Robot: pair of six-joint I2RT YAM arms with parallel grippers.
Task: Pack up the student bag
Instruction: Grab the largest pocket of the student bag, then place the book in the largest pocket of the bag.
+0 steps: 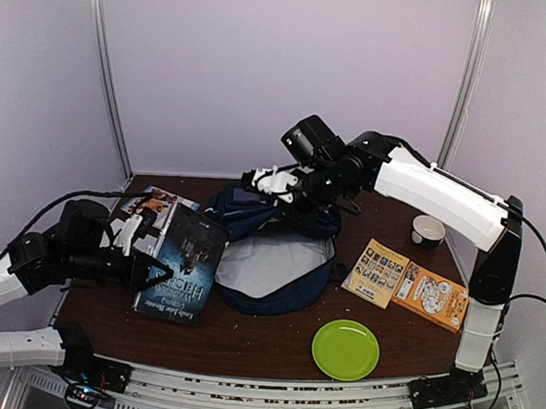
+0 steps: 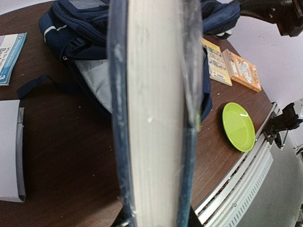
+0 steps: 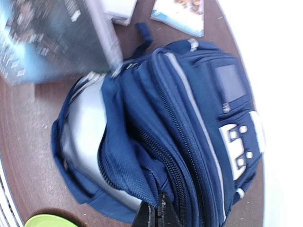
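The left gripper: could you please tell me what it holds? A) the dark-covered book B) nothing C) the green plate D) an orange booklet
A: the left gripper is shut on the dark-covered book, whose page edge fills its wrist view.

the student bag (image 1: 274,260) lies at the middle of the desk (image 1: 246,337). left of it is a book (image 1: 184,264), near the left edge, with a booklet (image 1: 157,202) behind at the far left corner. right of the bag lie two small books side by side, a cup (image 1: 428,231) behind them, a plate (image 1: 346,350) by the near edge.
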